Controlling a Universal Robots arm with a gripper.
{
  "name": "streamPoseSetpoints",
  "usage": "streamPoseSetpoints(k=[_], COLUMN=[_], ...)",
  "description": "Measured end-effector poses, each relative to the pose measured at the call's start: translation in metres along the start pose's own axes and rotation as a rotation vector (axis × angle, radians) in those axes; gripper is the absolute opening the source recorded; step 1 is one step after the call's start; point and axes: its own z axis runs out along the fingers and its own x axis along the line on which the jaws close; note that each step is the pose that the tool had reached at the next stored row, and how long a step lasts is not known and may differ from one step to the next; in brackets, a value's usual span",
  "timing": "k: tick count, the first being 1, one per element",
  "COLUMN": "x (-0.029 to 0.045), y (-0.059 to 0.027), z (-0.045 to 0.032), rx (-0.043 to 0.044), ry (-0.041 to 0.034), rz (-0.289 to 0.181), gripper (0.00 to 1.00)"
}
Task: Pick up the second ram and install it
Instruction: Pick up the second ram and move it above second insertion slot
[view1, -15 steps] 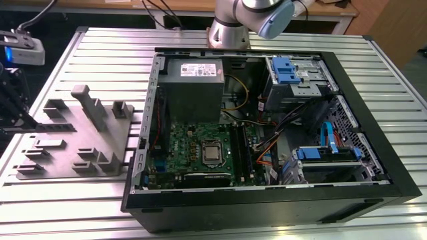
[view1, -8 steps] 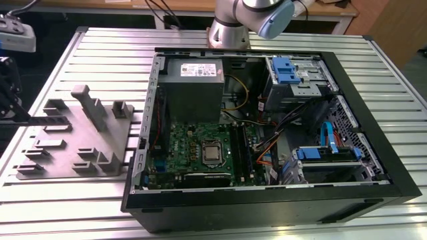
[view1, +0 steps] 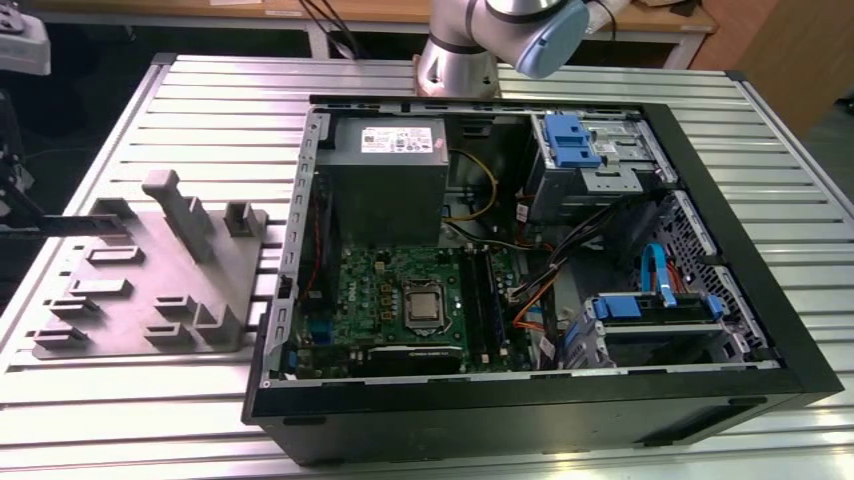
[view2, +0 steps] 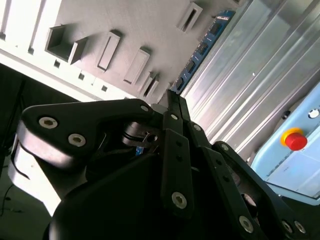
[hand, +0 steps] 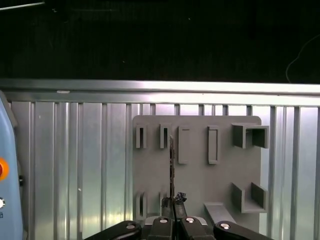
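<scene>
Over the grey moulded plastic tray (hand: 200, 185): the gripper (hand: 172, 219) has its black fingers closed on the near end of the second ram (hand: 171, 160), a slim, flat, dark memory stick. In the first wrist view you see the stick edge-on, a thin dark line running straight out from the fingertips. In the second wrist view its flat side with dark chips shows.

Key relation: the stick's long axis lies level, across the gripper's own axis, and runs above the tray's face, next to the tray's row of narrow pockets. The stick's far end hangs clear of the tray.

Judgement: the grasp looks made, and the install is not yet done.

Around the tray:
- The tray lies on the ribbed aluminium bench (view1: 214, 110).
- The open black computer case (view1: 534, 410) sits just beside the tray, on the exterior view's right of it.
- The green motherboard (view1: 387, 280) with its square metal CPU socket (view1: 424, 303) lies flat inside the case.

In the way:
- The case's tray-side wall stands between the tray and the motherboard.
- The grey power supply box (view1: 387, 170) and the orange and black cables (view1: 534, 290) crowd the motherboard on the sides away from the tray.
- A pale blue box with a red button (view2: 295, 140) sits off the tray, well apart from the stick.
</scene>
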Motion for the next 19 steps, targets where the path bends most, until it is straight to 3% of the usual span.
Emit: streamPoseSetpoints(k=[19], x=[-0.0008], y=[-0.0015], z=[-0.0483], rx=[0.0001], ry=[-0.0001], rz=[0.000], gripper=[0.12])
